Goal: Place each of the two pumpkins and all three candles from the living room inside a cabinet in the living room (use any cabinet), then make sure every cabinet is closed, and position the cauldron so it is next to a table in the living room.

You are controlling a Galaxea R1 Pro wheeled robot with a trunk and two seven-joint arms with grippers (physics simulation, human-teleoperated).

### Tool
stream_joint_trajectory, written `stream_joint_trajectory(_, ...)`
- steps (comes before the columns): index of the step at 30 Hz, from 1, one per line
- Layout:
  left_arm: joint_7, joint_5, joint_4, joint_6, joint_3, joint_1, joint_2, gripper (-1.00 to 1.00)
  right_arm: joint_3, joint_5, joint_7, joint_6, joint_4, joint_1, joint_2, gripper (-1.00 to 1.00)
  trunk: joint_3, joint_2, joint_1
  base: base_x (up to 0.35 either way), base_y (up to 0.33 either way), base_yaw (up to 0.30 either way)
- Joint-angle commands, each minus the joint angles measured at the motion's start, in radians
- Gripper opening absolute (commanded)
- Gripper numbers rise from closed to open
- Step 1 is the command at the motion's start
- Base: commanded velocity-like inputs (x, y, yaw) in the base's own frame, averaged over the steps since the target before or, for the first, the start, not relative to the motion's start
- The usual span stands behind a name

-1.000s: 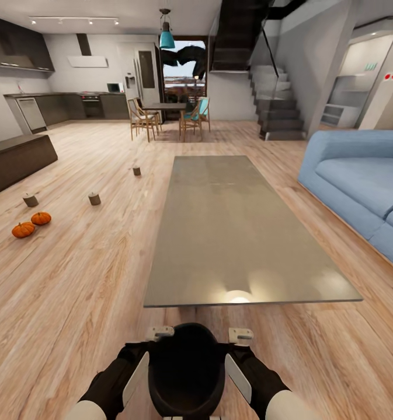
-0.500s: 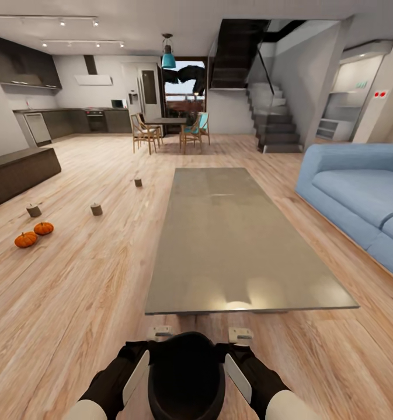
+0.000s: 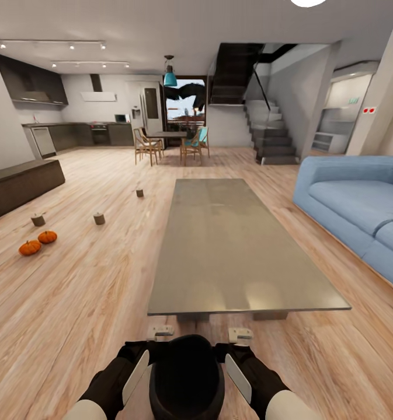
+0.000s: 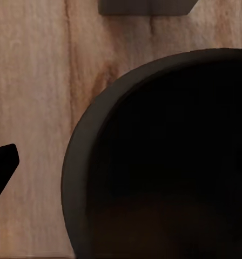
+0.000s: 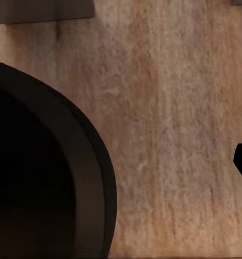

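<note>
Cauldron (image 3: 186,373) sits low at the near edge of the head view, black and round, mouth up, between both arms just short of the near end of the long grey tabletop (image 3: 231,245). Left gripper (image 3: 139,366) and right gripper (image 3: 236,368) are wide open over opposite sides of it, each with 1 fingertip showing outside, clear of the rim, so neither is clamped on the rim. In the left wrist view the cauldron (image 4: 169,156) is a dark bowl over wood floor (image 3: 73,303), with 1 black fingertip (image 4: 2,162) showing outside the rim. The right wrist view shows the same: rim (image 5: 94,178), then bare floor.

2 pumpkins (image 3: 38,242) lie on the floor far left, almost touching. 3 candles stand near them, spread out: 1 (image 3: 38,220) just beyond the pumpkins, 1 (image 3: 99,219) further right, 1 (image 3: 139,192) farther back toward the tabletop's far left corner. Cabinet (image 3: 21,186), low and dark brown, runs along the left wall, fronts look shut. Blue sofa (image 3: 360,216) on the right.
</note>
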Motion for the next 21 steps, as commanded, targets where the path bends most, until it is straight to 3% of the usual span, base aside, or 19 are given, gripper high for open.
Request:
stream_joint_trajectory(1, 0.007, 0.010, -0.002, 0.004, -0.003, 0.000, 0.001, 1.00, 0.003, -0.006, -0.008, 0.004, -0.001, 0.000, 0.000, 1.00, 0.003, 0.000, -0.001, -0.147, 0.000, 0.000)
stream_joint_trajectory(21, 0.007, 0.010, -0.002, 0.004, -0.003, 0.000, 0.001, 1.00, 0.005, -0.005, 0.001, 0.005, -0.001, 0.000, 0.000, 1.00, 0.079, 0.018, -0.017, -0.102, 0.020, 0.000)
